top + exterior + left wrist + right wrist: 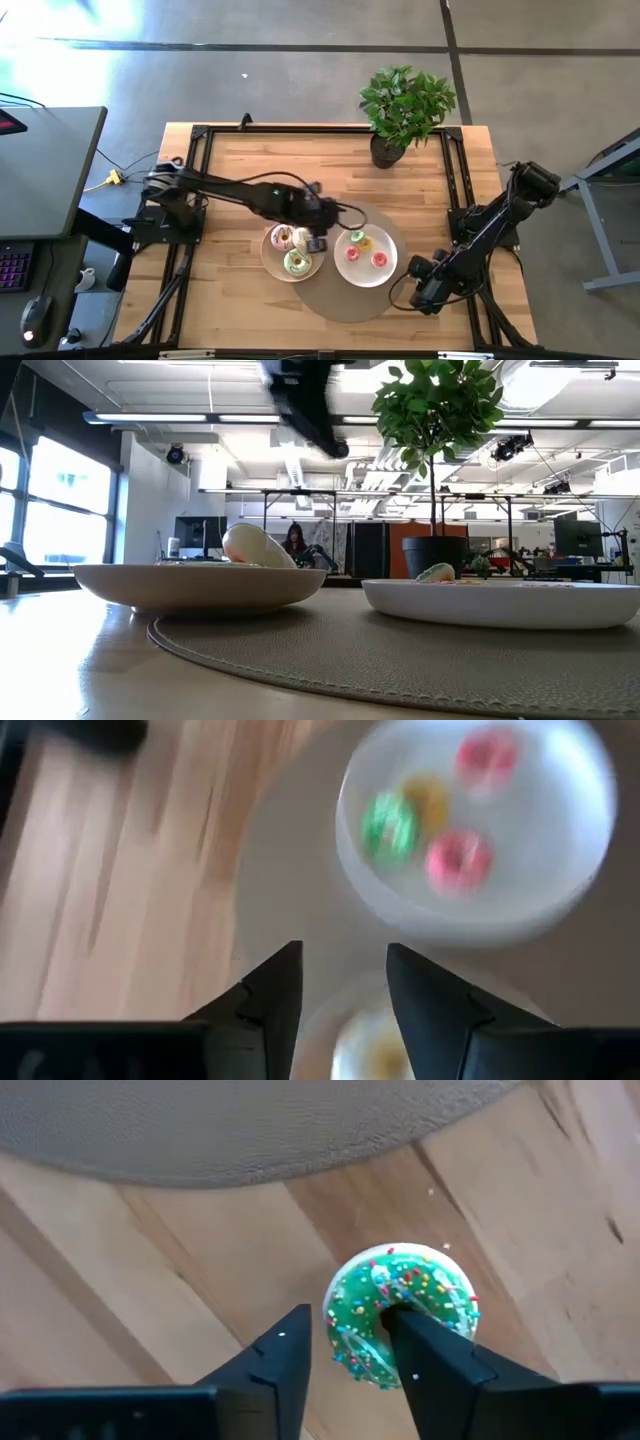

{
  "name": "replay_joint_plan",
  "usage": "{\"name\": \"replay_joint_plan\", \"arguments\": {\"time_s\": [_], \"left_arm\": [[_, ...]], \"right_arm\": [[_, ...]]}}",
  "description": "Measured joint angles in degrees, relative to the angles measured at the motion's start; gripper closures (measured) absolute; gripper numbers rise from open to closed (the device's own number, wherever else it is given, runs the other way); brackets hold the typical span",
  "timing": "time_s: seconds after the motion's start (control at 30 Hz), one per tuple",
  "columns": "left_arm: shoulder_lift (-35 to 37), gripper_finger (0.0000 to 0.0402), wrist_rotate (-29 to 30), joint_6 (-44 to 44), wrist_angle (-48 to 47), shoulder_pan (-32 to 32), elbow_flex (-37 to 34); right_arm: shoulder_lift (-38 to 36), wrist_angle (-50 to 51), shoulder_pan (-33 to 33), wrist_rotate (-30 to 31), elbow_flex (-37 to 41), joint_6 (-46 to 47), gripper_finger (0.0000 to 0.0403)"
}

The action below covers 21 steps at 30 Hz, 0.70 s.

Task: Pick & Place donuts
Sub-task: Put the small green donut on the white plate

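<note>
Three larger donuts, pink [282, 237], cream-white [301, 238] and green iced [297, 263], lie on the left beige plate [270, 262]. Tiny red-pink [352, 254], green [388, 828] and yellow [425, 798] ones lie on the right plate [388, 278]. My left gripper [318, 240] hovers open between the plates, holding nothing [343, 970]. My right gripper [425, 292] is open at the table's right near side. In the right wrist view it stands [345, 1330] over a green sprinkled donut [430, 1295] lying flat on the wood. My right gripper comes from above at the green sprinkled donut. One fingertip [400, 1325] stands over its hole, the other [295, 1330] outside the ring's edge [345, 1305]. The donut lies flat on the table. Whether either finger touches it, I cannot tell.
The right plate sits on a round tan placemat [345, 300], the left one only partly. A potted plant [405, 110] stands at the far edge, right of the middle. Bare wood lies left of the plates and along the far side. A desk with a keyboard stands left of the table.
</note>
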State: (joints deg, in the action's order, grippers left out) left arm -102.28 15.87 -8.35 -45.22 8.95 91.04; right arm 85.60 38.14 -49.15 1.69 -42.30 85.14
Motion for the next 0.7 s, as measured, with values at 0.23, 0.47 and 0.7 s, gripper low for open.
{"name": "replay_joint_plan", "arguments": {"time_s": [0.23, 0.47, 0.7], "left_arm": [[8.0, 0.0259, 8.8, -10.0, -18.9, 1.2, -0.1], [11.9, 0.0259, 22.0, -19.8, -19.9, 5.1, -7.4], [12.2, 0.0259, 16.8, -21.9, -10.7, 5.3, -15.3]], "right_arm": [[-0.1, -0.8, 0.0, -0.8, 0.0, 4.8, 0.0386], [-3.5, -16.8, 2.5, 13.8, 0.0, -4.5, 0.0395], [-3.4, -21.8, 12.2, 28.9, 0.0, -24.3, 0.0398]]}}
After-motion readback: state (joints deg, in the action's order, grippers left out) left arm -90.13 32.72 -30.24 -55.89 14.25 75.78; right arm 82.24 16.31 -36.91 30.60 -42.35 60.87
